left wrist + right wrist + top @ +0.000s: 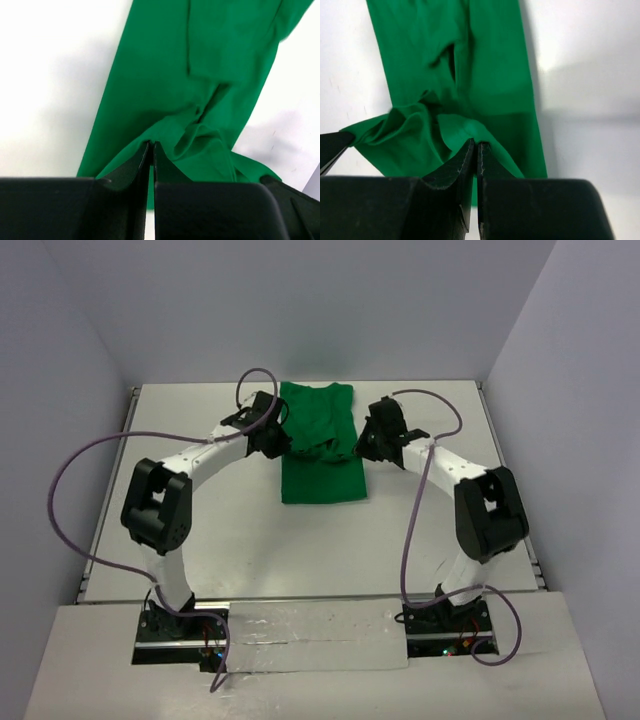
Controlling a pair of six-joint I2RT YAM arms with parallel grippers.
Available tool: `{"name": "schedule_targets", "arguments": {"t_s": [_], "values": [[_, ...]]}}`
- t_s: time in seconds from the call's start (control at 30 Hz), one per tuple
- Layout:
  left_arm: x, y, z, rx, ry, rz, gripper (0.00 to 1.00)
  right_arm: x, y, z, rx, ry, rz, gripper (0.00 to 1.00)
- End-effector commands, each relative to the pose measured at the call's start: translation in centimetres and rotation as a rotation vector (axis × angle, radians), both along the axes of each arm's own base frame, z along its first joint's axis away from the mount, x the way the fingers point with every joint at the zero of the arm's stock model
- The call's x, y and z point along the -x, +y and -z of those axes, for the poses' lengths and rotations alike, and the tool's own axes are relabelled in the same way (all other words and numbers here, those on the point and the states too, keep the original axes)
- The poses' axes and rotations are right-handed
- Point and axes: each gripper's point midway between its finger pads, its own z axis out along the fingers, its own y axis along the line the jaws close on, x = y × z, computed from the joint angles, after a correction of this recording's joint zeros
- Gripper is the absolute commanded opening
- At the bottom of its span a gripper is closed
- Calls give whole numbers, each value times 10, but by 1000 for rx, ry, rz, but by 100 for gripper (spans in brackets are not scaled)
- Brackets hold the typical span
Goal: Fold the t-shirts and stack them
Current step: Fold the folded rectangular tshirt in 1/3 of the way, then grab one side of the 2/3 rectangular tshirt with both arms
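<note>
Shows one plain bright-green t-shirt [322, 480], folded into a long narrow strip running from the middle of the table [200, 540] toward its far edge. Lies flat and smooth at the near and far ends, with no print visible. Bunches into raised, crumpled folds across the middle, drawn up at both long edges.

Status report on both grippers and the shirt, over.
Left gripper shut on bright-green cloth t-shirt; right gripper shut on it. Shirt's middle bunched between them, on white table. No obstruction seen.

Lab: white booth walls [300, 300], white table [300, 550].
</note>
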Motion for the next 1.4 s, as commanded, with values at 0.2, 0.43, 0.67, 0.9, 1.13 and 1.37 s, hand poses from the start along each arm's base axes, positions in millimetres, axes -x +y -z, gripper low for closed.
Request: {"name": "schedule_targets", "arguments": {"t_s": [0.2,0.43,0.67,0.9,1.13,1.37], "values": [[-101,3,28,-26,-48,24,21,-85,11,18,-40,-22,-23,33],[-99,38,3,-107,-60,-54,73,-73,-12,-5,-34,-66,22,78],[-43,66,-66,-85,-163,-117,77,-16,-34,-35,-44,-108,41,79],[30,35,-48,95,-132,-20,67,65,-27,-8,-246,-40,34,79],[79,11,33,271,3,9,76,92,-9,25,-452,22,57,79],[76,8,60,300,21,-35,71,85,-5,46,-509,60,104,75]]}}
